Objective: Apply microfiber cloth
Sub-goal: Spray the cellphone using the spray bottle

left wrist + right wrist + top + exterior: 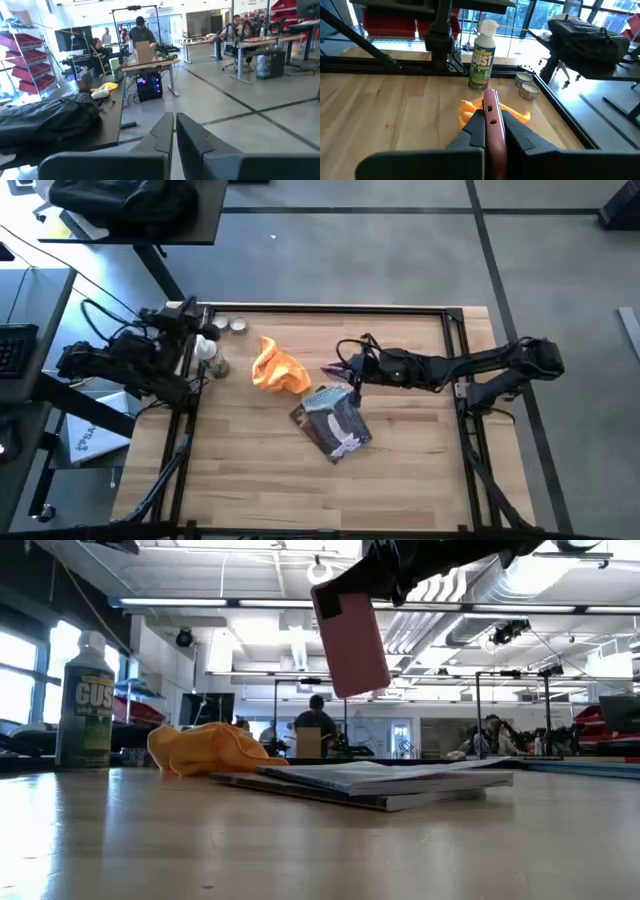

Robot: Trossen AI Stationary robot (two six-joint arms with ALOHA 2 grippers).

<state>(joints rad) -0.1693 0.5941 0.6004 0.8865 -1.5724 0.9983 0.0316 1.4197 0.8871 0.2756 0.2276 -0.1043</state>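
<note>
Crumpled microfiber cloth [277, 369], long axis toward the table's [250, 480] far-left corner.

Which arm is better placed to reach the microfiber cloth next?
Probably the left: its gripper is shut and empty at the table's left edge. The right gripper is nearer the microfiber cloth but is already shut on a pink phone, held above the table.
</note>
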